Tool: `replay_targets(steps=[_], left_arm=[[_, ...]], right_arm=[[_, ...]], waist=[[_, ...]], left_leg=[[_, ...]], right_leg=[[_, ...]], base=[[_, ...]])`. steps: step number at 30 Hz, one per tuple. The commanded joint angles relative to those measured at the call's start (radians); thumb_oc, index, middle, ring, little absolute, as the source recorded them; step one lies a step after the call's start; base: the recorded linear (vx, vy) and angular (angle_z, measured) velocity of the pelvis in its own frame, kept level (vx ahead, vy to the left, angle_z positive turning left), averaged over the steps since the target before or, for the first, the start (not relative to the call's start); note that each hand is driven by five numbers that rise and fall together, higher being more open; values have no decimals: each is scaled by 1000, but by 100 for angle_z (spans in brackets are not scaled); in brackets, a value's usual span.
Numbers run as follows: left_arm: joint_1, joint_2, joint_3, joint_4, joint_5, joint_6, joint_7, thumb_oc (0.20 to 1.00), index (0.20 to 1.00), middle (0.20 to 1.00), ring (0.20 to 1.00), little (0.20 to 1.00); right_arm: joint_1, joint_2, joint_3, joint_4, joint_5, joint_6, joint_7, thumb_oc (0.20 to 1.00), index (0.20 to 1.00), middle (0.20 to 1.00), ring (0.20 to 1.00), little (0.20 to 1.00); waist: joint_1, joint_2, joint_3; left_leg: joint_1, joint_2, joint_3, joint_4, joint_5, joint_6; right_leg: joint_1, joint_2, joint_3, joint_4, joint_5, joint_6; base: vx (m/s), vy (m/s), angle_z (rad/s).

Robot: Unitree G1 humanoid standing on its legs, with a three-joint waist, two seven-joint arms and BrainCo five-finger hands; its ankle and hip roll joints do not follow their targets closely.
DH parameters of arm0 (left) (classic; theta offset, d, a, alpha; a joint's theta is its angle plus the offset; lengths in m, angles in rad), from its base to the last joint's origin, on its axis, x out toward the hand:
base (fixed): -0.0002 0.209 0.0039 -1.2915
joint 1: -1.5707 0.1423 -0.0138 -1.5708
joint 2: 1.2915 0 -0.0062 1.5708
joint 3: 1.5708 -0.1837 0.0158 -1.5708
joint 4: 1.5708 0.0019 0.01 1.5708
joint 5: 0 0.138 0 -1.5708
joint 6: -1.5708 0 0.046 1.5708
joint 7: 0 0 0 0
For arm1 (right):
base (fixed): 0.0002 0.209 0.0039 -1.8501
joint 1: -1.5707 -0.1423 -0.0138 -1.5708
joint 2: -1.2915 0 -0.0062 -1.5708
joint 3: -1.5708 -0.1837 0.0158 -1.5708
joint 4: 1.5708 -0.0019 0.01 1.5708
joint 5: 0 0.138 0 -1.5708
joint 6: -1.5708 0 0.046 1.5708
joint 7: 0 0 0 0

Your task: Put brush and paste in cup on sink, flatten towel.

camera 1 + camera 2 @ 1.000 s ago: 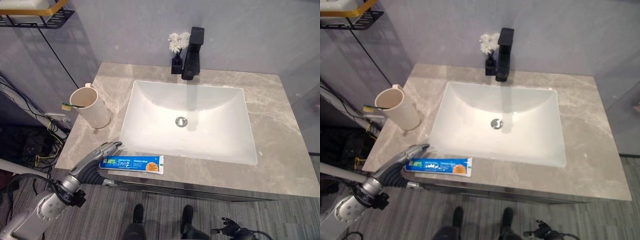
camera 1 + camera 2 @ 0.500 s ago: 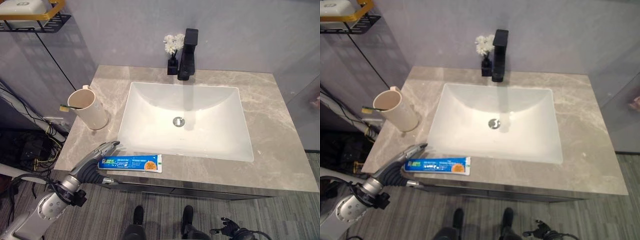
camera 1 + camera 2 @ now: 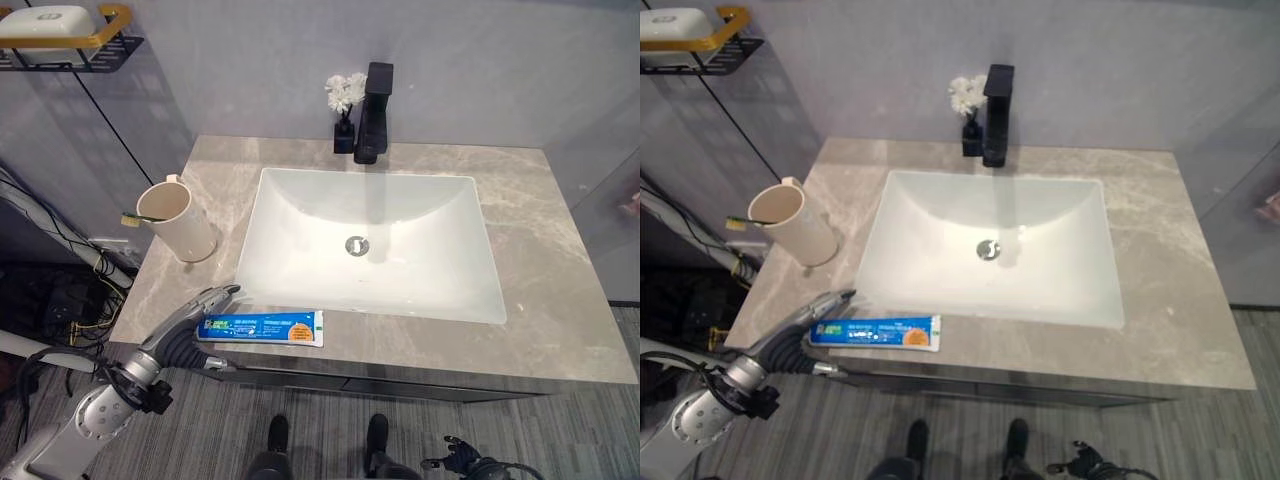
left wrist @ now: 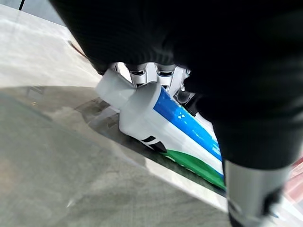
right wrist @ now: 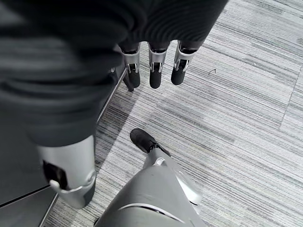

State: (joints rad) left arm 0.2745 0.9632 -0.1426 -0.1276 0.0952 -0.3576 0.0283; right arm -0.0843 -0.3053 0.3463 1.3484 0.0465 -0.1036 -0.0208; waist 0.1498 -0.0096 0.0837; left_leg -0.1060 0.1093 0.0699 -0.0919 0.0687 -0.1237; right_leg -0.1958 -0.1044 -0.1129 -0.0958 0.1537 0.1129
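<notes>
While my left hand (image 3: 195, 316) lies at the front left edge of the table (image 3: 560, 260), its fingers (image 3: 222, 294) reach out nearly straight over the capped end of the toothpaste tube (image 3: 262, 327), touching it; the left wrist view shows the white cap (image 4: 113, 88) right under the fingers, which are not wrapped round the tube. Item, toothpaste tube: blue, white and green with an orange patch, lying flat along the table's front edge, just before the basin (image 3: 372, 240), cap toward my left. Item, cup (image 3: 178, 218): cream, with a handle, standing upright on the table's left part, well apart from the tube and beside the basin's left rim. Item, toothbrush (image 3: 131, 213): already in the cup, its green-tipped end sticking out over the rim on the left. Item, black faucet (image 3: 374, 111): at the back of the basin, centre. Item, small black vase with white flowers (image 3: 346, 110): touching or just beside the faucet, on its left. Item, wall shelf (image 3: 72, 45): black wire with a yellow rail, upper left, holding a white soap dish. Item, right hand (image 5: 154, 66): hanging low over the grey striped floor (image 5: 246, 94), fingers straight and relaxed, holding nothing.
</notes>
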Motion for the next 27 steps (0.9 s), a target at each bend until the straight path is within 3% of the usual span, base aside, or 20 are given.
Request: replay_targets(steps=[1,7,22,27], left_arm=[[10,-1,-52,41,11,24,-39,878,878,878,878,878],[7,10,-66,34,18,26,-53,777,777,777,777,777],[-23,55,-110,50,111,20,-69,705,705,705,705,705],[-29,61,-126,58,123,20,-77,740,740,740,740,740]], right_arm=[[-41,-5,9,2,22,4,-17,1000,1000,1000,1000,1000],[-35,-7,8,6,18,7,-18,1000,1000,1000,1000,1000],[-38,-13,7,5,13,6,-27,1000,1000,1000,1000,1000],[-40,-15,7,9,8,8,-29,1000,1000,1000,1000,1000]], waist=[[-11,-23,30],[-14,-19,24],[-18,-16,22],[-20,-14,22]], left_leg=[[-48,-2,-57,5,23,22],[-46,0,-55,5,22,22],[-54,0,-51,5,20,22],[-55,1,-49,5,19,22]], right_leg=[[59,-51,47,9,-20,55],[60,-51,46,9,-21,56],[50,-52,46,9,-20,57],[49,-53,48,9,-20,58]], base=[[0,0,0],[0,0,0],[0,0,0],[0,0,0]])
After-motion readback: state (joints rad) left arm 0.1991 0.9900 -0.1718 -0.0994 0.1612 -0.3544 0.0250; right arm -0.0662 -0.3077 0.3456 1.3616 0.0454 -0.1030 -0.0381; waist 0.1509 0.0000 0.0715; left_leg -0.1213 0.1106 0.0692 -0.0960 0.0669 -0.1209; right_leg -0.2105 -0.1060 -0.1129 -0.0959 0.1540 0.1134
